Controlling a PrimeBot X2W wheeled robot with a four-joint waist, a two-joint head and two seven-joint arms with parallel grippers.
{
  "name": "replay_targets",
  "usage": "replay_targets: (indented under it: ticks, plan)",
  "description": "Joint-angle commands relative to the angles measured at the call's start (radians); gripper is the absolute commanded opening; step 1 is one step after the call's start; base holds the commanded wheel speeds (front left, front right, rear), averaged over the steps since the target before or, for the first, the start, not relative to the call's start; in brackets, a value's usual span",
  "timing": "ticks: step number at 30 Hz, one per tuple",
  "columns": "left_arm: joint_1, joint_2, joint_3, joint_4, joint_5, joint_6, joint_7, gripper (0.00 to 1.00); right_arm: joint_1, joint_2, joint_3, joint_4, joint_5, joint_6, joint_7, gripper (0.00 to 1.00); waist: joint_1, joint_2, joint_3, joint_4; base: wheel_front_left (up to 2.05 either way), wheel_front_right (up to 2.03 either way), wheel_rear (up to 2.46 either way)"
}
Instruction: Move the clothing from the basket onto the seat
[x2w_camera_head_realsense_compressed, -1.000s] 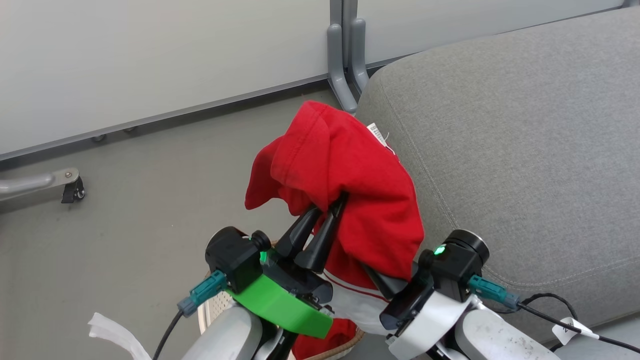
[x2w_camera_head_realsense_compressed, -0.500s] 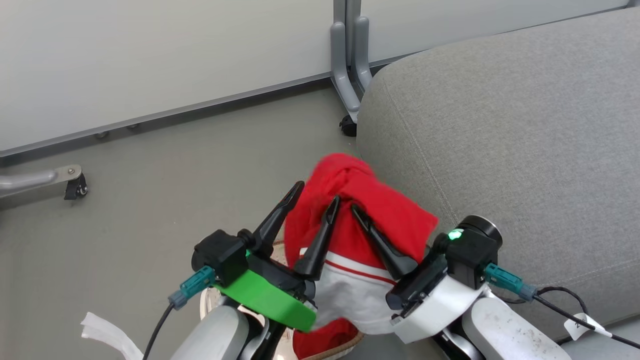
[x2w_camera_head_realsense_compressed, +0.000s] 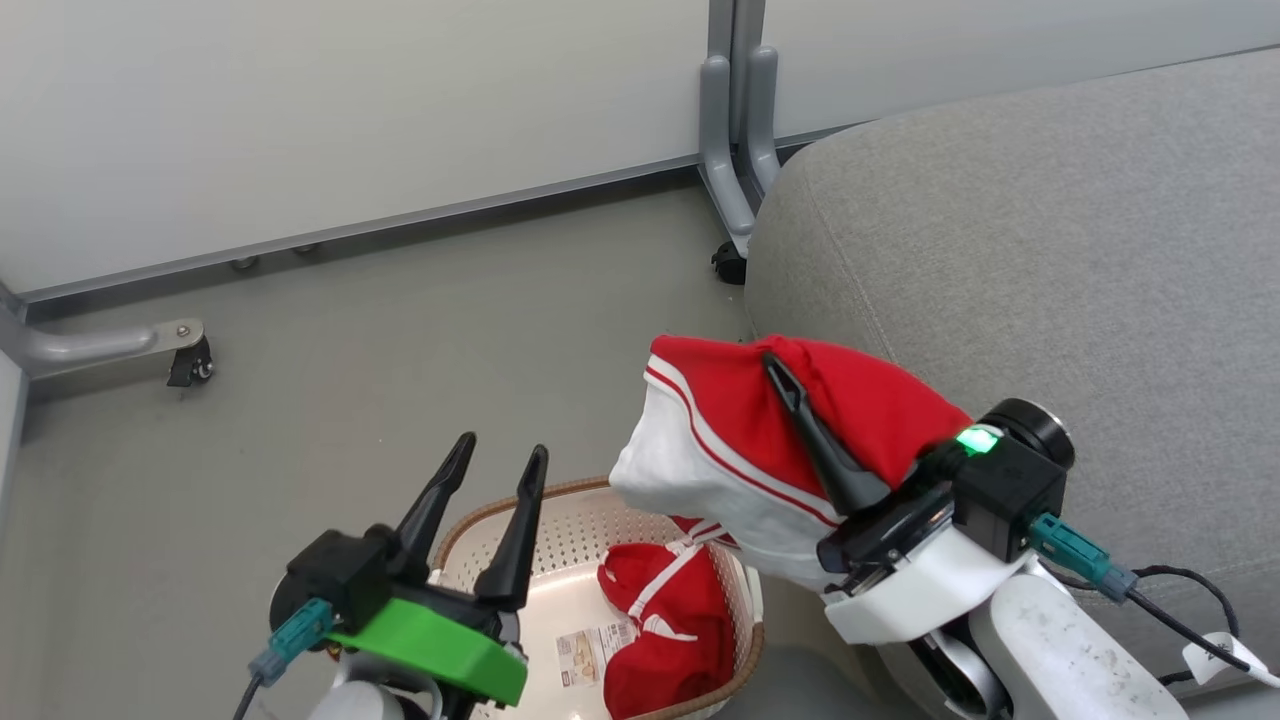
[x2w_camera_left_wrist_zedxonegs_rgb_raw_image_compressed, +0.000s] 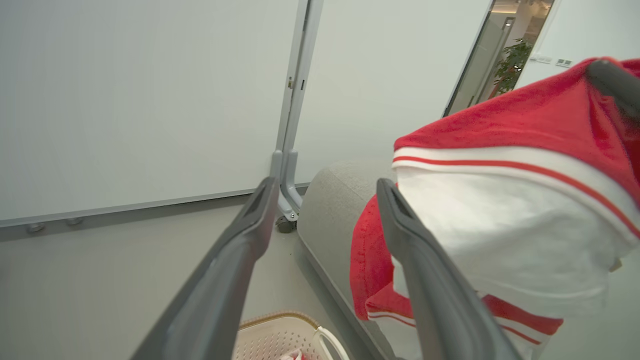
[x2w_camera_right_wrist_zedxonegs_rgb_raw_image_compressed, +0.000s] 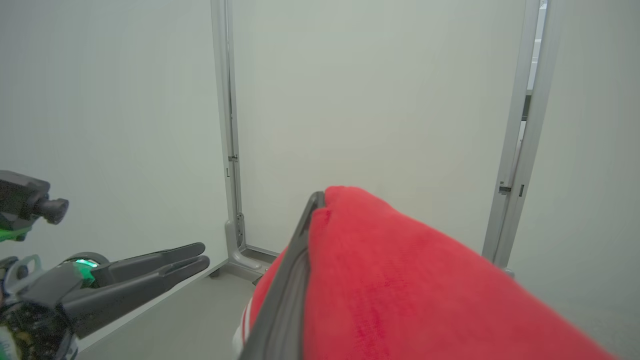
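Clothing item (x2w_camera_head_realsense_compressed: 740, 450), red-white, pinched in right gripper (x2w_camera_head_realsense_compressed: 785, 378) at seat (x2w_camera_head_realsense_compressed: 1050, 250) edge; cloth hides one finger. Head view shows second item (x2w_camera_head_realsense_compressed: 660, 620) in basket (x2w_camera_head_realsense_compressed: 580, 515) near wide, empty left gripper (x2w_camera_head_realsense_compressed: 504, 445); left wrist view adds doorway plant (x2w_camera_left_wrist_zedxonegs_rgb_raw_image_compressed: 510, 62). Partition post (x2w_camera_head_realsense_compressed: 735, 130) behind seat.

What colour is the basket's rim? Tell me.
Brown, with a woven look, topping the cream-white perforated basket; it shows best in the head view.

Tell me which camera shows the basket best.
The head view: the basket lies open from above, rim, perforated sides, label and one red garment inside. The left wrist view catches a corner of its rim. The right wrist view faces the wall.
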Motion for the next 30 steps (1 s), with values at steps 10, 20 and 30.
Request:
replay_targets:
  ticks: [10,20,30]
  plan:
    - [0.143,-0.073,0.247,0.067,0.125,-0.003,0.0,1.0,0.074,0.011,-0.15,-0.015,-0.095,0.0,-0.003,0.0,0.0,0.0,-0.011,0.041,0.0,0.0,0.0]
    - [0.231,-0.113,0.348,0.05,0.167,-0.003,0.0,1.0,0.112,0.055,-0.235,-0.021,-0.123,0.0,-0.003,0.0,0.0,0.0,-0.018,0.039,0.0,0.0,0.0]
    - [0.261,-0.114,0.353,0.032,0.159,-0.003,0.0,1.0,0.124,0.066,-0.248,-0.016,-0.126,0.0,-0.003,0.0,0.0,0.0,-0.019,0.038,0.0,0.0,0.0]
